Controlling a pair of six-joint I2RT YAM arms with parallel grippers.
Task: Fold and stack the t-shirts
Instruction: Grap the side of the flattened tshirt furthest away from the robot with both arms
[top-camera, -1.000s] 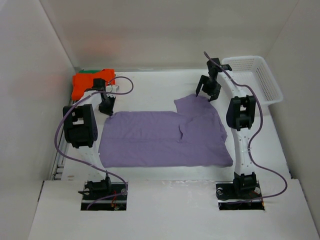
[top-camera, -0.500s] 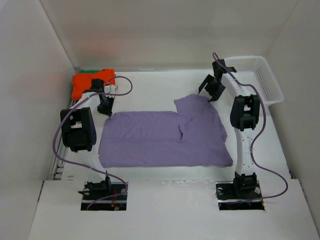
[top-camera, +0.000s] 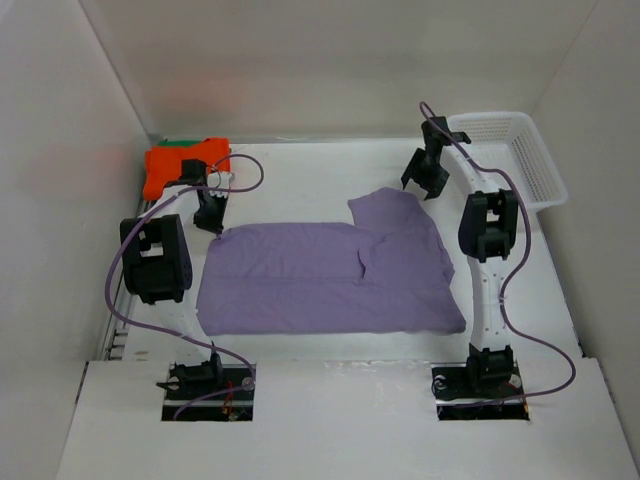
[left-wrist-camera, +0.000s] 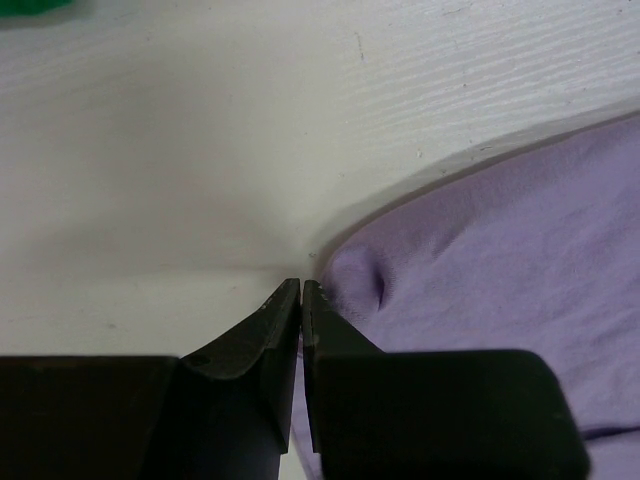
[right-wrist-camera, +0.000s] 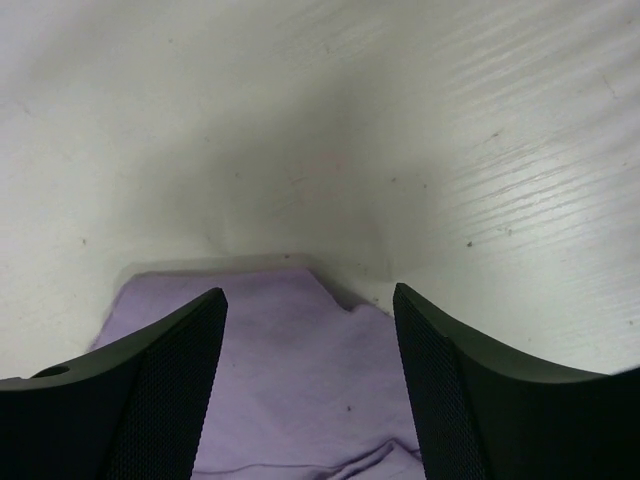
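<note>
**Two arms, 1 shirt to go.** The left gripper (left-wrist-camera: 301, 288), jaws pressed together with a little cloth caught between them, has its tips down at the table (top-camera: 300, 170). They grip the far-left corner of the lavender t-shirt (top-camera: 330, 275). The right gripper (right-wrist-camera: 308, 292), jaws spread wide, hangs above the far edge of the shirt's right-hand flap (right-wrist-camera: 270, 360), clear of the fabric.

The shirt lies nearly flat mid-table between the 2 arms, with 1 crease near its middle and the right portion lapped over. The orange t-shirt (top-camera: 175, 165) sits in a compact bundle in the far-left corner, with a sliver of the green t-shirt (left-wrist-camera: 30, 5) showing beyond it. A white mesh basket (top-camera: 535, 185) stands at the far right.

By the look of things, 2 shirts are put away and the lavender one awaits its next fold. To do that well, the left jaws would need to stay shut on the corner, biting enough cloth to hold. The right should drop onto the flap's edge and close cleanly. Both corners ought then to rise together and travel evenly toward the near hem, so the fold lands square without dragging the body askew.
</note>
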